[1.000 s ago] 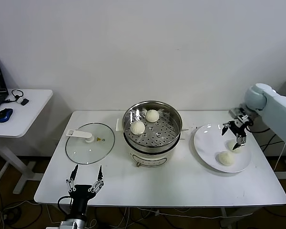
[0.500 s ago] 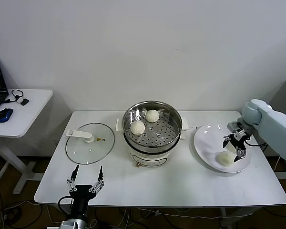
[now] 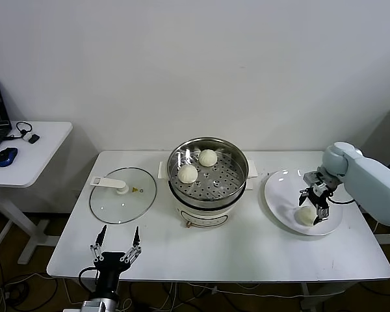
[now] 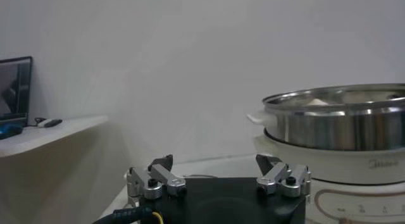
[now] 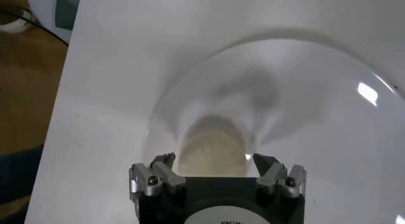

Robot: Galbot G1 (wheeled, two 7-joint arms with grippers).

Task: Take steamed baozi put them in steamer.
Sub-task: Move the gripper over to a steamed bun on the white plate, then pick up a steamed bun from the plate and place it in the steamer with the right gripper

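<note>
The steel steamer (image 3: pixel 211 185) stands mid-table on its white base and holds two baozi (image 3: pixel 188 173), (image 3: pixel 208 157). To its right, a white plate (image 3: pixel 281 192) carries one visible baozi (image 3: pixel 305 216). My right gripper (image 3: pixel 312 207) hangs low over that bun, open, a finger on either side of it. In the right wrist view the bun (image 5: pixel 212 149) lies on the plate (image 5: pixel 316 105) between the gripper's (image 5: pixel 214 159) spread fingertips, untouched. My left gripper (image 3: pixel 117 250) stays parked and open at the table's front left; its wrist view shows the gripper (image 4: pixel 214 162) and the steamer (image 4: pixel 342 121) from the side.
A glass lid with a white handle (image 3: pixel 122 194) lies flat left of the steamer. A side table (image 3: pixel 26 153) at far left holds a blue mouse (image 3: pixel 6 156) and a laptop. The plate sits close to the table's right edge.
My right gripper has dropped down and shifted a little left, from above the plate's far part to around the near baozi. Its fingers stayed open. The left arm has not moved.
</note>
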